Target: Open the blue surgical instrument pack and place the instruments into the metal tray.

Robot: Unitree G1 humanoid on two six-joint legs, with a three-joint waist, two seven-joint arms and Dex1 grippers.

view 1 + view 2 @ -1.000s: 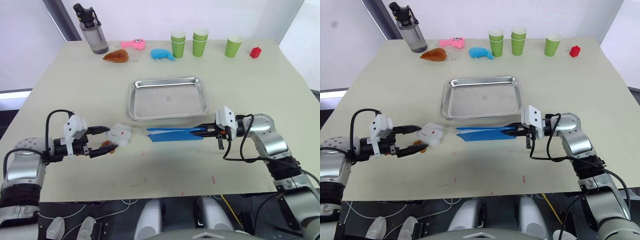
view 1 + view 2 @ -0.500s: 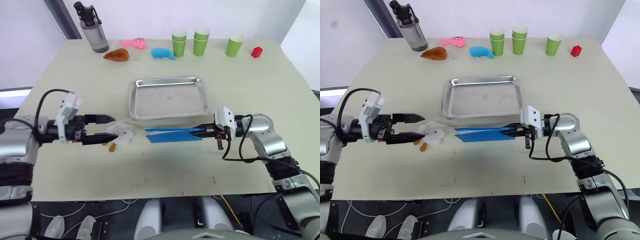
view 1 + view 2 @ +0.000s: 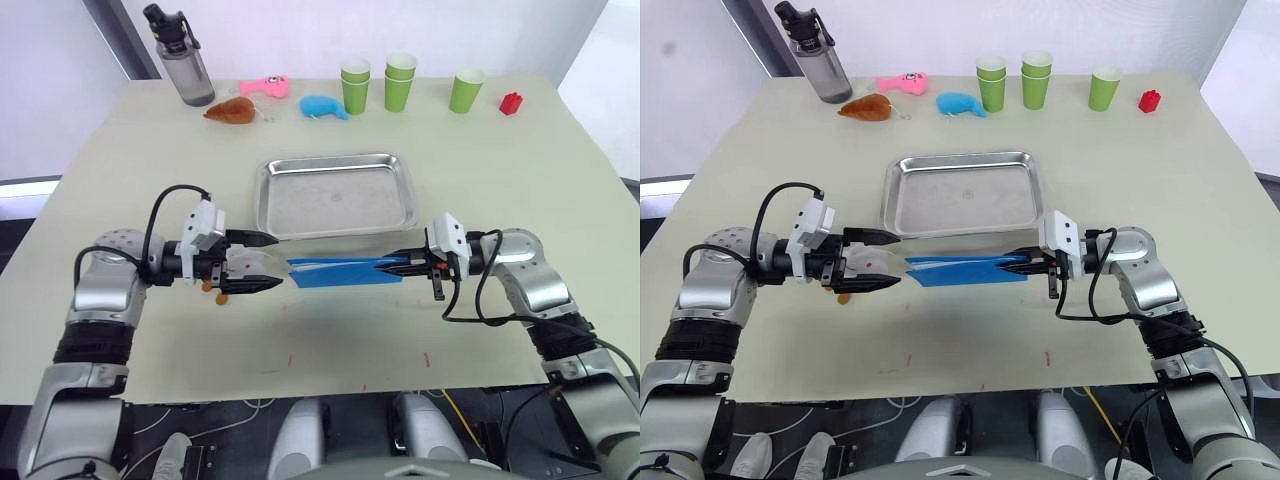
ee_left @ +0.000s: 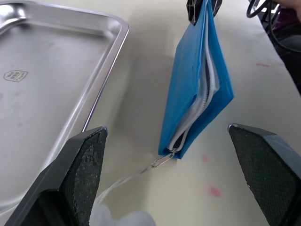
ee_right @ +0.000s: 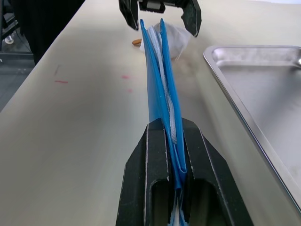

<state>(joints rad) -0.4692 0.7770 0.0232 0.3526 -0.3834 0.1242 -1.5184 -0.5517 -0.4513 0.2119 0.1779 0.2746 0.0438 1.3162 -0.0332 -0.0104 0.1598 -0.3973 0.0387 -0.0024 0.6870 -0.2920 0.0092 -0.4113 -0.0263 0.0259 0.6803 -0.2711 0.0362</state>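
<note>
The blue surgical instrument pack (image 3: 345, 270) stands on its long edge on the table, just in front of the metal tray (image 3: 335, 195). My right gripper (image 3: 402, 264) is shut on the pack's right end (image 5: 162, 94). My left gripper (image 3: 266, 262) is open at the pack's left end, its fingers (image 4: 82, 169) set wide apart. A white zip line and a small zipper pull (image 4: 162, 160) show at that end of the pack (image 4: 195, 89). The instruments are hidden inside the pack. The tray (image 4: 47, 70) holds nothing.
A white plush toy (image 3: 243, 266) lies between my left gripper's fingers, with a small orange-brown piece (image 3: 222, 296) beside it. Along the far edge stand a grey bottle (image 3: 180, 55), green cups (image 3: 400, 82), a red block (image 3: 511, 103) and pink, blue and brown toys (image 3: 324, 108).
My left arm has swung right along the table, so its open gripper now reaches over the plush toy to the pack's left end. The right gripper and pack have stayed put.
</note>
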